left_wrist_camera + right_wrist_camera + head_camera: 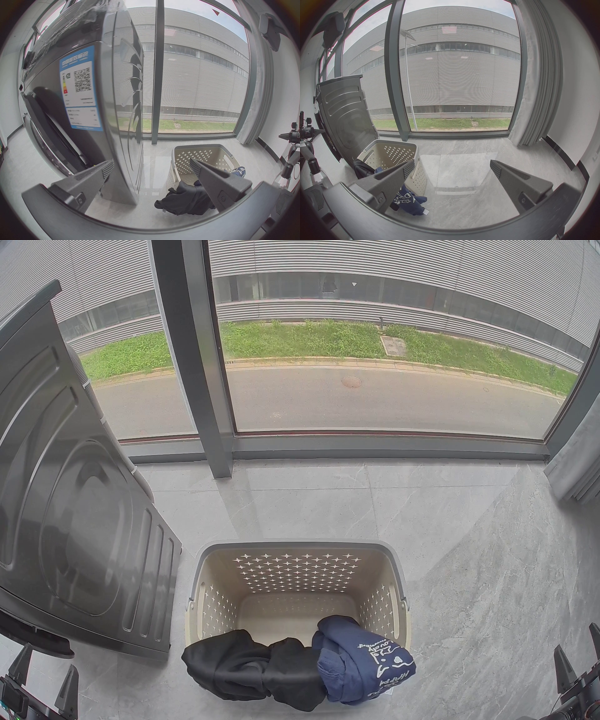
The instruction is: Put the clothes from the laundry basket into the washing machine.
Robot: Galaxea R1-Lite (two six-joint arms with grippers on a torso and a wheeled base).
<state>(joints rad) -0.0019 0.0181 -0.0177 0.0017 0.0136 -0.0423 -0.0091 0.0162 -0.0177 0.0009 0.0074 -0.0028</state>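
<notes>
Clothes (294, 671): where do they lie?

Bunched over the near rim of the laundry basket (300, 547), which stands on the floor (475, 552) just beside the washing machine (75, 521). A black garment (244, 668) touches a blue garment (365, 662).

And the fingers?

Left gripper (150, 162) and right gripper (451, 162) are both raised, fingers spread wide, holding nothing.

How to begin well?

I'd bring one down on the top fold of a single garment, pinch deep, then lift clear of the rim so the basket doesn't tip.
</notes>
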